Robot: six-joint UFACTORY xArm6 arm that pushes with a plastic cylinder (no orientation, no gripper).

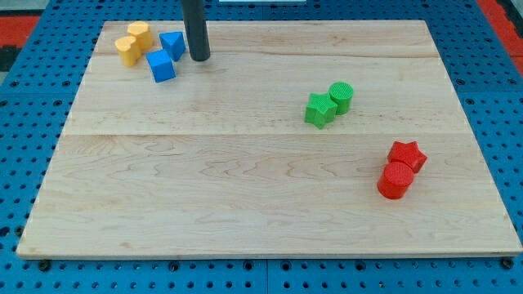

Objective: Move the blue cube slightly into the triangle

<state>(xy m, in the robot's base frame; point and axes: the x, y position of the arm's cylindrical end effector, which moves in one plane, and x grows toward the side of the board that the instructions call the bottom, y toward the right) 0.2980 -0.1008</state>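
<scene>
**Eight blocks, with my tip beside the blue pair**

Counting across the one camera view, I find eight blocks on the wooden counter (245, 196), two of each of four colours. Two are yellow, at the view's top left: a yellow hexagonal block (139, 34) and a second yellow block (127, 50) touching it just below and to the left; I cannot make out that one's shape for sure. Two are blue: the blue triangle (172, 43) and the blue cube (161, 65). Two are green, right of centre: a green star (319, 109) with a green cylinder (341, 96) touching it on its upper right. Two are red, toward the view's lower right: a red star (407, 154) and a red cylinder (396, 180) pressed against it from below.

I carry no hand, only a straight dark rod, so nothing is held. My tip (199, 59) rests on the counter just to the right of the blue triangle, apart from it by a narrow gap.

The blue cube lies down and to the left of my tip, near it but not touching. Its upper right corner sits right beside the triangle's lower point; I cannot tell whether they touch.
</scene>
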